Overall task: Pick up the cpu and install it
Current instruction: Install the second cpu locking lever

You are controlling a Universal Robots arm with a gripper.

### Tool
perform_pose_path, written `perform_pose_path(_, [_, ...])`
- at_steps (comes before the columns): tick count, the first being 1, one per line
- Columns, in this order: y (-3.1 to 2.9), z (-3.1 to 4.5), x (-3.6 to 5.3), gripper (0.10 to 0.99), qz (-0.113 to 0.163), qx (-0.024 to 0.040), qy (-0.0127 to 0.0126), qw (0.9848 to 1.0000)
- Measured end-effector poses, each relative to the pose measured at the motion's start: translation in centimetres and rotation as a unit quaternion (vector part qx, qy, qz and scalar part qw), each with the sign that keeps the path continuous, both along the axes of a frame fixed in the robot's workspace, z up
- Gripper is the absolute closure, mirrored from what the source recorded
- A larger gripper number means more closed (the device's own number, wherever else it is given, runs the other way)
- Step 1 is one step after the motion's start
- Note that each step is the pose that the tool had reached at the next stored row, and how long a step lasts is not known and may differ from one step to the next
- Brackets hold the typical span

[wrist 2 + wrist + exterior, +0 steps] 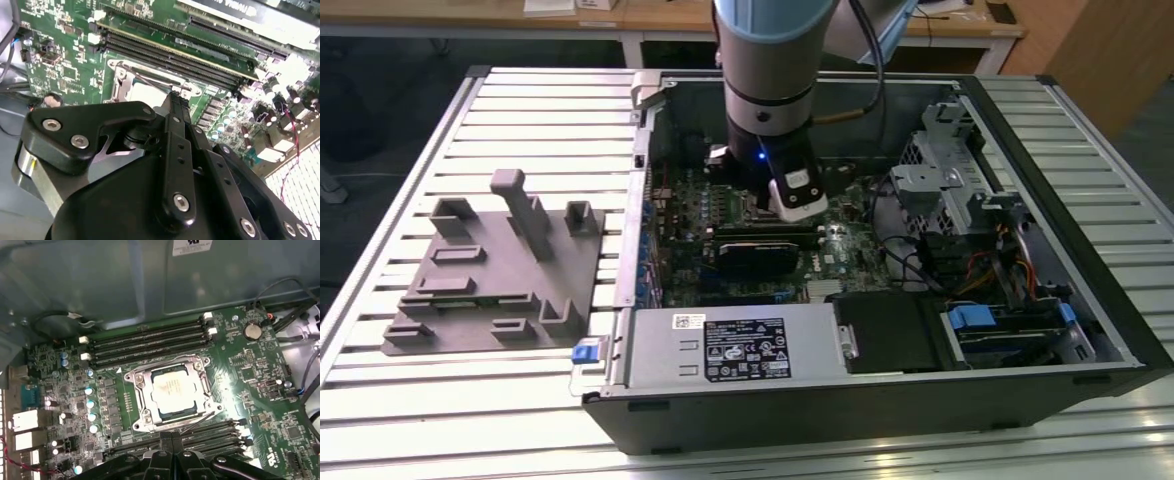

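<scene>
The arm reaches down into the open computer case (1067, 300), its gripper (171, 439) hanging low over the green motherboard (250, 375). In the first wrist view the two black fingertips (165, 440) meet along a thin seam, so the jaws are pressed together with nothing between them. The second wrist view shows the same: the finger (177, 125) runs as one closed black bar out toward the socket.

The cpu (173, 391) lies flat inside the metal-framed socket (142, 417), pale silver top up, its edges square with the frame. The fingertips sit just beside the socket's near edge, over the memory slots (200, 437) on that side; whether they touch the board cannot be judged from these angles. A thin wire lever (200, 421) lies slantwise across the socket's near corner. More memory slots (150, 342) run along the socket's far side.

In the exterior view, the grey moulded tray (480, 330) with upright blocks sits on the slatted table (400, 200) at the exterior view's left, well apart from the arm.
</scene>
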State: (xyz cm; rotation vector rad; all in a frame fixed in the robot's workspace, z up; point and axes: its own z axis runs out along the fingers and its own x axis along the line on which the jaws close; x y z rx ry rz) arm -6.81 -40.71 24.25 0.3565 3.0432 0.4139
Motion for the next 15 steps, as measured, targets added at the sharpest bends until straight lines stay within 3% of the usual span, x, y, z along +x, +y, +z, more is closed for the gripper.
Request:
perform_pose_path(4, [-0.18,-0.71,0.00,0.980,0.008,0.0000,0.0023,1.0000])
perform_pose_path(10, [-0.21,-1.82,-0.36,0.980,0.039,0.0021,0.0023,0.9992])
perform_pose_path(15, [-0.21,-2.53,-1.05,0.980,0.053,0.0122,0.0020,0.9985])
